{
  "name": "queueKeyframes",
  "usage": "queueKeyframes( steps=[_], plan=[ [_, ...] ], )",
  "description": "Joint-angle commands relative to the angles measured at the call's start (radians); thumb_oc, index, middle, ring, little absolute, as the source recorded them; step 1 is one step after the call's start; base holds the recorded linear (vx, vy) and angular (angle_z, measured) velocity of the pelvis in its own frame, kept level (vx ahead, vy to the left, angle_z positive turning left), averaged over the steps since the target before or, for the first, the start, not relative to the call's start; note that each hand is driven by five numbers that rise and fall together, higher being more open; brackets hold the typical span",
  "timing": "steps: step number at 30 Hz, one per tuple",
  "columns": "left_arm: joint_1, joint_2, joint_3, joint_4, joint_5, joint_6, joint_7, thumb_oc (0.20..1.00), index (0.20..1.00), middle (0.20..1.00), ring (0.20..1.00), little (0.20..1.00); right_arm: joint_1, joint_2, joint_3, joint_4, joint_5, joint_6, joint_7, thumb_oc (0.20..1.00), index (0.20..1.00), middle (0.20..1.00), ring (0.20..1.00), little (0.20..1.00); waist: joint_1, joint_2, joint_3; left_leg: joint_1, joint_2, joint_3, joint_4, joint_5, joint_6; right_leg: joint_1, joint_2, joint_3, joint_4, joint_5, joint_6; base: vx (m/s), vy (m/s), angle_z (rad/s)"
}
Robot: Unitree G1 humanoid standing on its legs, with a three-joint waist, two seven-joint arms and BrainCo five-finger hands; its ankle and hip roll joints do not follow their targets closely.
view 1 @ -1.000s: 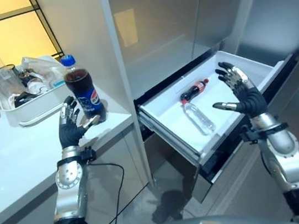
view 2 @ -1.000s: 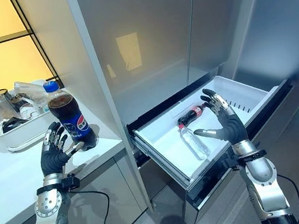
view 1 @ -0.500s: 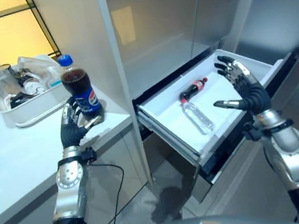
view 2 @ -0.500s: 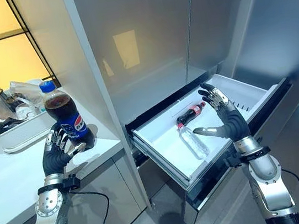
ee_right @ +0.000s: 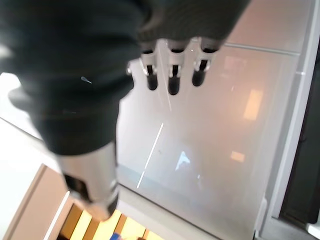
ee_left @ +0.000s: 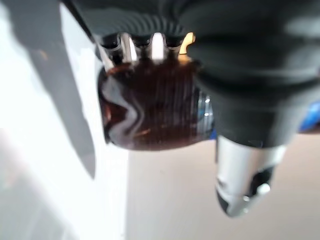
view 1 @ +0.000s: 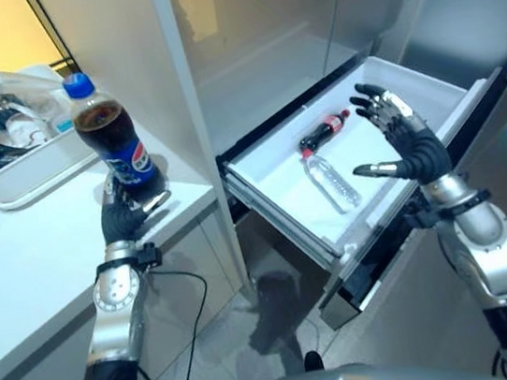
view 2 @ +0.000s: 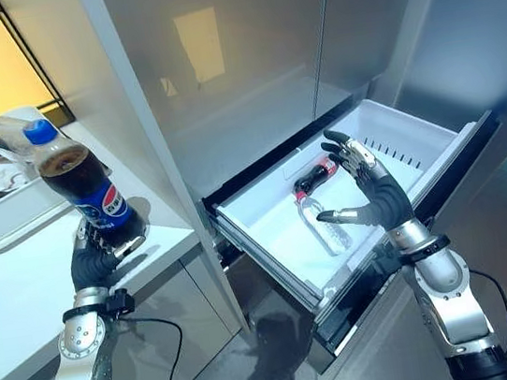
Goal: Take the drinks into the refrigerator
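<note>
Left hand [view 1: 123,218] is open beside cola bottle [view 1: 113,144] on the table [view 1: 18,261].
Right hand [view 1: 410,144] hovers spread over the open drawer [view 1: 272,187], unchanged since earlier.

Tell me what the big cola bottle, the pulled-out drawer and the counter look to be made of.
Cola bottle: clear glossy plastic, dark drink visible through it, blue cap, the left hand open beside its base. Drawer: white, smooth, probably moulded plastic, with rounded walls and a dark front. Counter: flat white matte top, likely laminate or stone; the look leaves that open.
</note>
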Motion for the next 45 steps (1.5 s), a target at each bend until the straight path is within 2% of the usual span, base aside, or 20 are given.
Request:
queueKeyframes(
  steps=[1,15,16,17,45],
  plan=[
    [-0.140,0.042,-0.066,0.074,0.063,-0.024,0.007,1.000,1.000,1.000,1.000,1.000,-0.075,-0.020,-0.008,-0.093,0.070,-0.046,-0.001,1.000,1.000,1.000,1.000,1.000,-0.014,-0.014,0.026,0.049,0.014,-0.043,0.001,-0.062,-0.001,-0.009,-0.031,-0.047,0.103,-0.046,0.095,0.02,-0.010,-0.06],
    [-0.216,0.031,-0.085,0.077,0.097,-0.013,0.023,1.000,1.000,1.000,1.000,1.000,-0.010,-0.004,0.014,-0.088,0.072,-0.036,0.037,1.000,1.000,1.000,1.000,1.000,-0.034,-0.023,-0.009,0.081,0.017,-0.052,0.001,-0.088,-0.018,0.061,-0.026,-0.060,0.045,-0.047,0.095,0.04,-0.011,0.00],
    [-0.222,0.030,-0.087,0.077,0.096,-0.013,0.025,0.526,0.526,0.526,0.526,0.526,-0.009,-0.003,0.019,-0.086,0.073,-0.034,0.038,1.000,1.000,1.000,1.000,1.000,-0.035,-0.023,-0.010,0.083,0.016,-0.052,0.001,-0.088,-0.019,0.064,-0.026,-0.060,0.042,-0.046,0.096,0.00,0.000,0.00],
    [-0.222,0.031,-0.087,0.077,0.096,-0.013,0.025,0.200,0.200,0.200,0.200,0.200,-0.009,-0.003,0.019,-0.086,0.073,-0.034,0.038,1.000,1.000,1.000,1.000,1.000,-0.036,-0.023,-0.009,0.083,0.017,-0.052,0.001,-0.089,-0.019,0.065,-0.026,-0.060,0.041,-0.046,0.096,0.00,0.000,0.00],
    [-0.199,0.020,-0.098,0.067,0.095,-0.014,-0.014,0.200,0.200,0.200,0.200,0.200,0.006,0.011,0.037,-0.049,0.075,-0.025,0.060,1.000,1.000,1.000,1.000,1.000,-0.030,-0.025,-0.027,0.089,0.018,-0.061,0.001,-0.082,-0.025,0.093,-0.032,-0.081,0.030,-0.036,0.093,0.00,0.000,0.00]
  ],
)
